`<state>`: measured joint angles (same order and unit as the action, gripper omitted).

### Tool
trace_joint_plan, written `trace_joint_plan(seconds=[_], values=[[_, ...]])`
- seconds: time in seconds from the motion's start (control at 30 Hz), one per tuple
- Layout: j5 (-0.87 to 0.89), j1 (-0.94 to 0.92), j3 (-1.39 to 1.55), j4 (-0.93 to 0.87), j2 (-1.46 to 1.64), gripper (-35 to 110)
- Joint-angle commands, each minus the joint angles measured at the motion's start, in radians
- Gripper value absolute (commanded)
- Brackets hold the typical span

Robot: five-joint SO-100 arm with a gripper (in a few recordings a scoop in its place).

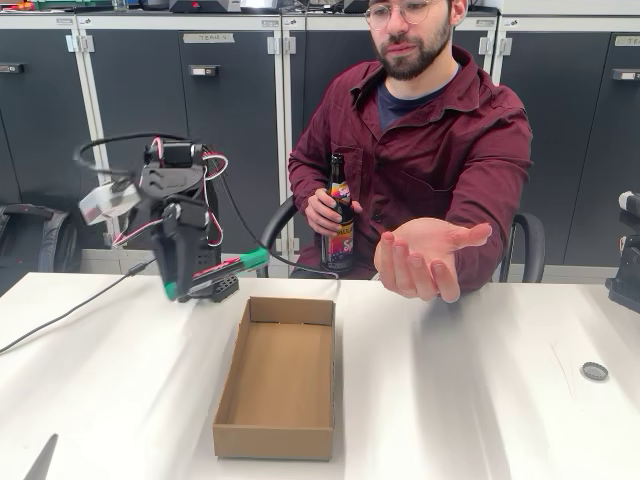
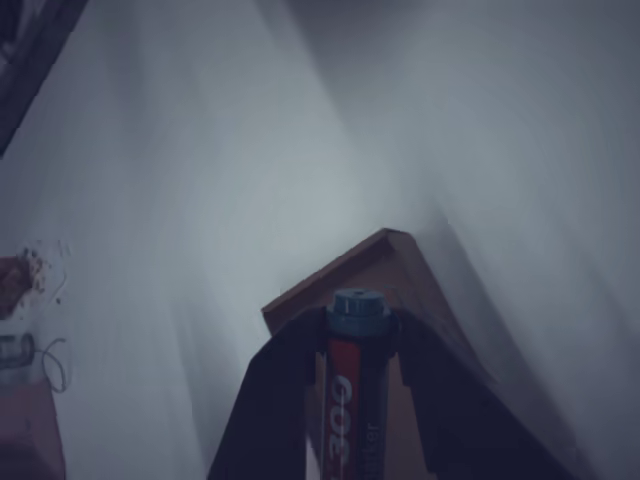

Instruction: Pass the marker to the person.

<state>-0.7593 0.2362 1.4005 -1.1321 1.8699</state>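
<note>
Closest to us in the fixed view lies the white table (image 1: 480, 400), and on it a shallow cardboard box (image 1: 278, 378), open at the top, with nothing inside that we can see. Behind the table sits the person (image 1: 430, 140), one open hand (image 1: 428, 255) held palm up over the table and the other hand (image 1: 325, 212) around a brown bottle (image 1: 340, 215). At the left we see the black arm (image 1: 165, 200) raised above the table, left of the box. Its gripper (image 1: 200, 285) is clamped on the marker (image 1: 225, 268), which hangs in the air well apart from the open hand. In the wrist view the two fingers (image 2: 270, 400) press the marker (image 2: 352, 400) on both sides, its cap pointing toward a corner of the box (image 2: 385, 265).
</note>
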Motion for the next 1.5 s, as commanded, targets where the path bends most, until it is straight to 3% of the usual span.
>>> trace_joint_plan(seconds=[0.0,0.3,0.6,0.83,1.07,1.17,1.47], values=[[-0.023,0.067,-0.241,-0.041,-0.009,-5],[-0.115,0.057,-0.644,-0.008,-0.291,-5],[-0.135,-0.005,-0.848,0.133,-0.526,-5],[-0.084,0.101,-0.937,-0.16,-0.574,-5],[0.094,0.216,-0.933,-0.439,-0.589,-5],[0.158,0.241,-0.922,-0.456,-0.591,-5],[0.181,0.183,-0.796,-0.264,-0.606,-5]])
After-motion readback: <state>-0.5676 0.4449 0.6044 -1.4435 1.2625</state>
